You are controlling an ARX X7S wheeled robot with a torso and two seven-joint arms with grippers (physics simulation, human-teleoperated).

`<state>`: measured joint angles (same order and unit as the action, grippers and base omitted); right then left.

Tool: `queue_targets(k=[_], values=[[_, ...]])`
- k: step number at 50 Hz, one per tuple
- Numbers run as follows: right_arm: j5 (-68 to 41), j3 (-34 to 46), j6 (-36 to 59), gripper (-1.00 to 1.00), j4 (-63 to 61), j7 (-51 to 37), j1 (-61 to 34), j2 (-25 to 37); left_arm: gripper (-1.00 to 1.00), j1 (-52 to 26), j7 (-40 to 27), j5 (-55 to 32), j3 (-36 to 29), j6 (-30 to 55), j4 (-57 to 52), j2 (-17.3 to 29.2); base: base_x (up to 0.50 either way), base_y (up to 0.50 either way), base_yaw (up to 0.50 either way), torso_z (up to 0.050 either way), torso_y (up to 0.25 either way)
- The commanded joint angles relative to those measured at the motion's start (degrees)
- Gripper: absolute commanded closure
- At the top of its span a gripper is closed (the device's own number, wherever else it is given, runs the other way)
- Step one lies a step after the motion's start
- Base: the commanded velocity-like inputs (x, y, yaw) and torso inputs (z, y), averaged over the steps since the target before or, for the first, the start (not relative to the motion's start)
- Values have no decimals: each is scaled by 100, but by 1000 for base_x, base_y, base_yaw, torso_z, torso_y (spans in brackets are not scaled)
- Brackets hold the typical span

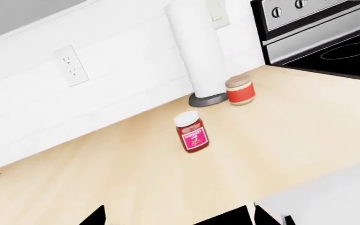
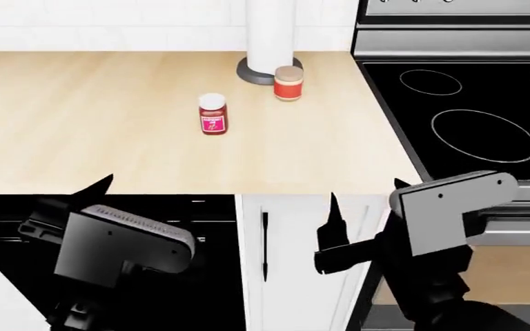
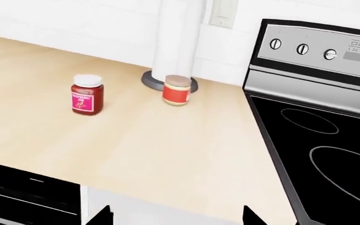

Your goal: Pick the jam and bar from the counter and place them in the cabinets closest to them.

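The dark-red glass jam jar with white lid (image 2: 212,114) stands upright on the beige wooden worktop (image 2: 90,138); both hands, left (image 2: 72,207) and right (image 2: 339,234), hang below its edge, open and empty.

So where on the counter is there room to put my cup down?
Lots of bare counter lies left of the jam, and more between the jam and the stove. It is crowded at the back, where the tan-lidded jar sits beside the paper towel holder.
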<state>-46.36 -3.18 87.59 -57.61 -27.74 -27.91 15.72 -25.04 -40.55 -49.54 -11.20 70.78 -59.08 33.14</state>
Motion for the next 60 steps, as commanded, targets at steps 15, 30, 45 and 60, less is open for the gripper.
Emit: queue_targets(k=[15,30,45,60], values=[[-4182,34,-18,-100,315,-2775,363,185,-100,-321,-1396,-1100,-1529,-1273,-62,1025,0,0,0,0,0],[-4846,897,-288,-100,220,-3401,656,57,-100,-384,-1453,-1053,-1828,-1591,3,1181,0,0,0,0,0],[-4655,1048,-384,-100,-238,-3455,1302,-218,-100,-349,-1774,-760,-2769,-2454,-89,1600,0,0,0,0,0],[-1818,2030,-3029,-100,185,-2773,2078,601,-100,-944,-2316,-19,-4991,-4644,498,2263,0,0,0,0,0]])
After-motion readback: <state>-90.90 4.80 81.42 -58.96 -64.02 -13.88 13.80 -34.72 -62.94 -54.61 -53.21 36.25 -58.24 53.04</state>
